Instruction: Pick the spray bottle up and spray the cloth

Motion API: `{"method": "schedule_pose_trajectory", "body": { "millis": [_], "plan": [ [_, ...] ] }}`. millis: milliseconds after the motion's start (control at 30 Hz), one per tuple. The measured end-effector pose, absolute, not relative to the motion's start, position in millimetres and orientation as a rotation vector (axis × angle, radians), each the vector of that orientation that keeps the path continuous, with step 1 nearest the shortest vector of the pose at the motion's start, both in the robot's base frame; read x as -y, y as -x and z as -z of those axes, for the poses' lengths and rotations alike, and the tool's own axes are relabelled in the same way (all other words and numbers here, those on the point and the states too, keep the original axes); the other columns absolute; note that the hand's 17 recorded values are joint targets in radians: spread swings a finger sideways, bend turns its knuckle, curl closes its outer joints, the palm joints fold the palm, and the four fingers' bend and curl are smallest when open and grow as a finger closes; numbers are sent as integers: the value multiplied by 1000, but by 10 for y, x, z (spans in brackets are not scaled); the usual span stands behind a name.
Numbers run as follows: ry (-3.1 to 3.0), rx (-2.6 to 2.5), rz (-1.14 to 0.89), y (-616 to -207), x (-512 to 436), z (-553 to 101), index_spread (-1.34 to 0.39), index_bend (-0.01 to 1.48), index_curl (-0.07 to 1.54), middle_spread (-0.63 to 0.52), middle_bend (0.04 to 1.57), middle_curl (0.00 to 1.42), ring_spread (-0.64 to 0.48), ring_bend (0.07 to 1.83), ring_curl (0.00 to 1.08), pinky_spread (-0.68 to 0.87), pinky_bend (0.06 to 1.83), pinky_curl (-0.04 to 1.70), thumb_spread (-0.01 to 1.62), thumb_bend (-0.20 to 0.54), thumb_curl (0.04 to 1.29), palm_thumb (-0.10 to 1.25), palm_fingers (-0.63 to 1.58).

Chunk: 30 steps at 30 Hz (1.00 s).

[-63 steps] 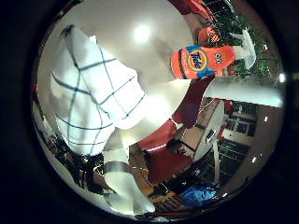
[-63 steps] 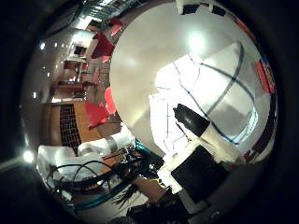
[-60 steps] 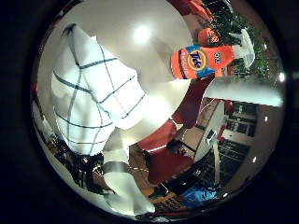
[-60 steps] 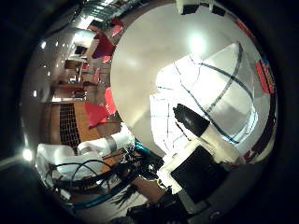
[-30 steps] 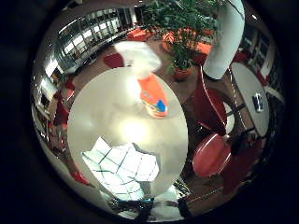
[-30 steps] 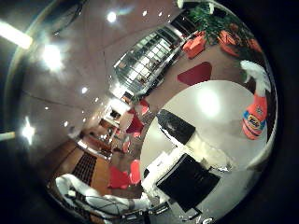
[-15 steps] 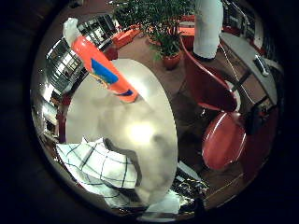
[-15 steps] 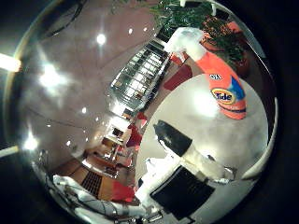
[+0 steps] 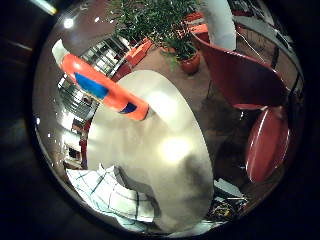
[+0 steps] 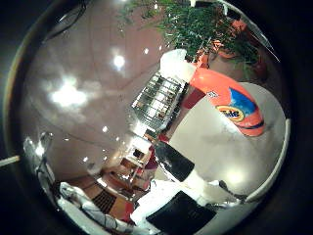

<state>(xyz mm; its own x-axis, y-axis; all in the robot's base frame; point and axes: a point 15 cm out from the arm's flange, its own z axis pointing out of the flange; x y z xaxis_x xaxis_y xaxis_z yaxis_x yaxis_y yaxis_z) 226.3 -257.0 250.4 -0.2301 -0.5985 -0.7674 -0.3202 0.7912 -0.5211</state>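
An orange spray bottle (image 10: 233,106) with a white trigger head (image 10: 180,67) stands upright on the round white table (image 10: 235,157). It fills much of the right thumb side palm view, so it is close to the palm. It also shows in the right little finger side palm view (image 9: 102,86). A white cloth with dark checks (image 9: 112,191) lies crumpled on the table (image 9: 165,150) near its edge, away from the bottle. My right hand (image 10: 191,174) shows as a black-tipped finger reaching out beside the bottle, not touching it. The hand holds nothing.
Red chairs (image 9: 247,82) stand on the floor beside the table. A potted green plant (image 9: 162,24) stands beyond the table, behind the bottle. Rows of more tables and red seats (image 10: 137,162) fill the room farther off.
The camera has swung away from the cloth and toward the bottle, which now looks larger and nearer. Bottle and cloth stay where they were on the table.
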Motion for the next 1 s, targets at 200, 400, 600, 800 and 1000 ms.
{"method": "schedule_pose_trajectory", "body": {
  "millis": [200,400,600,800,1000],
  "plan": [
    [665,-1811,254,-2253,2782,-2470,-126,147,251,206,298,350,231,529,268,404,572,291,1130,-21,326,524,106],
    [639,-1747,227,-2360,2849,-2566,-126,149,256,202,306,351,233,524,267,408,562,284,1129,-22,322,534,107],
    [664,-1711,199,-2615,2754,-2576,-122,149,258,202,308,350,228,513,263,404,554,280,1115,-22,315,541,107],
    [691,-1724,196,-2815,2731,-2522,-123,149,258,205,306,349,228,511,262,417,549,276,1100,-22,312,545,108],
    [712,-1749,177,-2961,2773,-2424,-117,150,260,210,306,347,228,507,262,418,546,273,1087,-23,309,553,112]
  ]
}}
